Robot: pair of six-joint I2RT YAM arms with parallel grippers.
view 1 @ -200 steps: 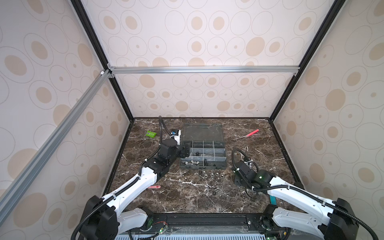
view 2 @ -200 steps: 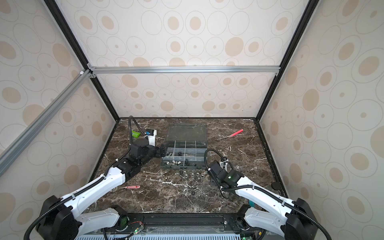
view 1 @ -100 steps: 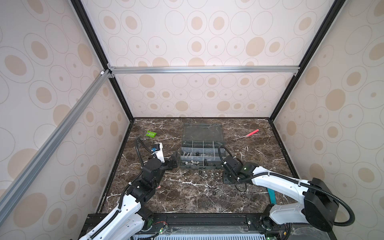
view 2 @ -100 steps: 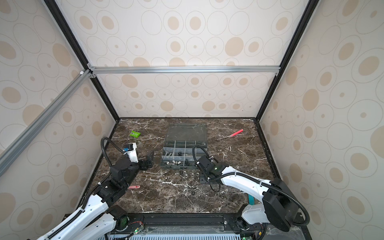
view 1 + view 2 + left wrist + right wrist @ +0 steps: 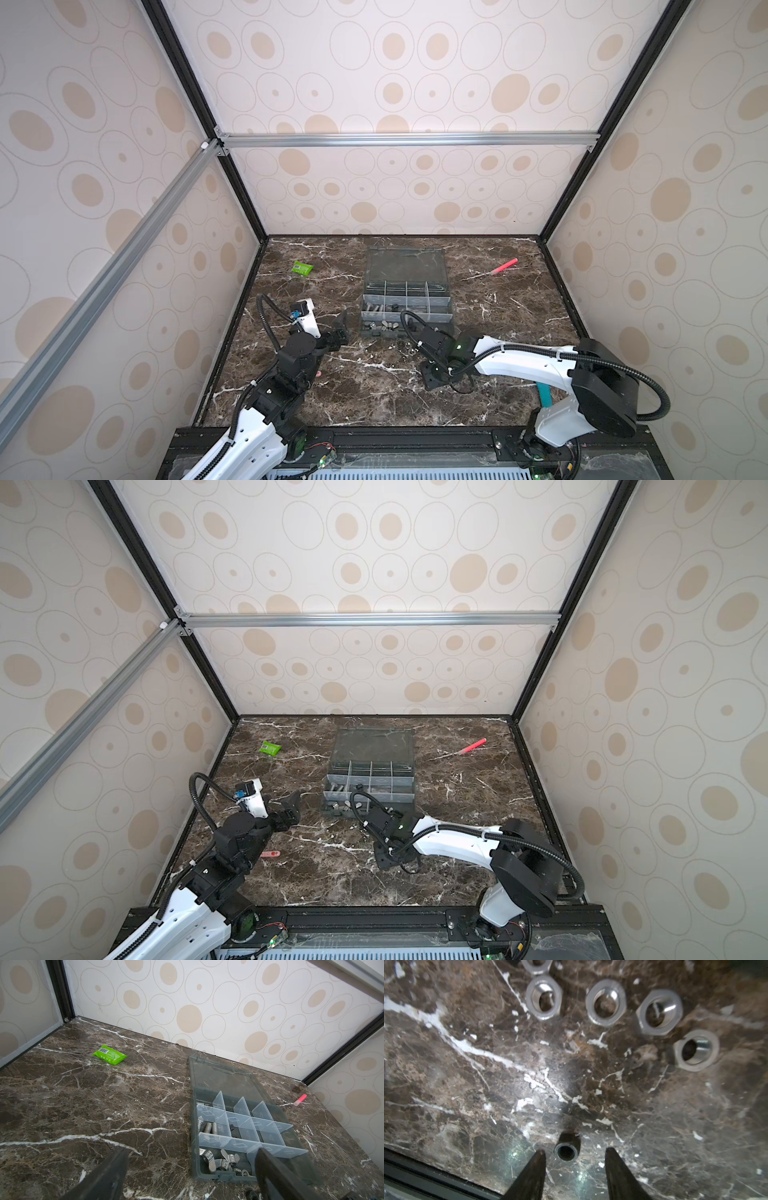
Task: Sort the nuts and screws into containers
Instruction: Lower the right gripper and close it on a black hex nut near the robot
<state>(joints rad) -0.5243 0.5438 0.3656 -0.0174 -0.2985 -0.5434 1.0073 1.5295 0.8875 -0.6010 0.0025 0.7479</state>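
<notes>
The containers are the cells of a grey organizer box (image 5: 405, 332) (image 5: 368, 810) (image 5: 192, 1126) with its clear lid laid open. One cell holds silver screws (image 5: 207, 1127), and another holds wing nuts (image 5: 220, 1160). Several silver hex nuts (image 5: 606, 1002) (image 5: 405, 347) lie loose on the marble in front of the box. My left gripper (image 5: 341, 328) (image 5: 293, 806) (image 5: 191, 1159) hangs open and empty by the box's near left corner. My right gripper (image 5: 434, 380) (image 5: 388, 858) (image 5: 575, 1152) points down at the table, open. A small black ring nut (image 5: 566, 1150) lies between its tips, untouched.
A green packet (image 5: 302, 268) lies at the back left and a red pen (image 5: 503, 266) at the back right. A small pink item (image 5: 270, 854) lies beside the left arm. Another black nut (image 5: 252, 1194) sits before the box. The table's front rail (image 5: 425, 1178) runs close behind the right fingers.
My left arm has drawn back from the box's left side toward the front, and its jaws have widened. My right gripper has swung left, down over the loose nuts before the box.
</notes>
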